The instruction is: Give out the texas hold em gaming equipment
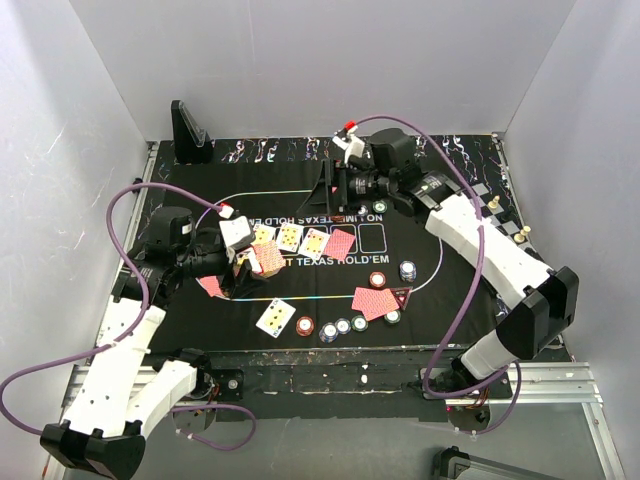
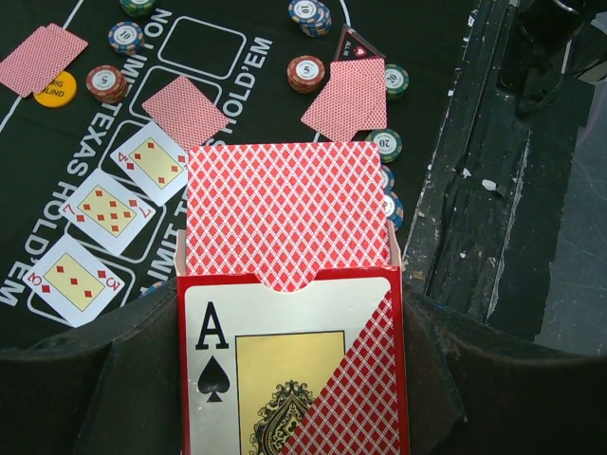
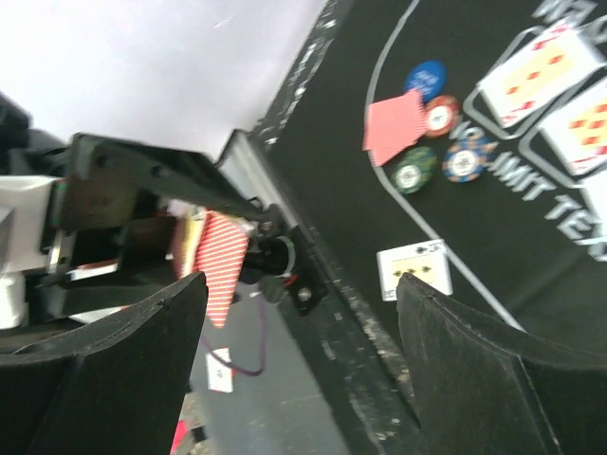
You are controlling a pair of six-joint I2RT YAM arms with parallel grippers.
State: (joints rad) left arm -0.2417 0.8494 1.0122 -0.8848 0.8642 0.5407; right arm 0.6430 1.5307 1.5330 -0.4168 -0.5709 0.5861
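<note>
**Card box (image 2: 289,379) clamped in left tool (image 1: 238,265), right tool (image 3: 302,284) spread wide**

The ace-of-spades card box is gripped at the lower centre of the left wrist frame, with the red-backed deck (image 2: 285,218) protruding upward. Face-up cards (image 2: 109,209) and poker chips (image 2: 306,71) are spread on the black mat (image 2: 218,47) beyond. Nothing is held between the right tool's fingers

2 white arms (image 1: 128,352), black joints and jaws, purple cables (image 1: 110,218).
</note>
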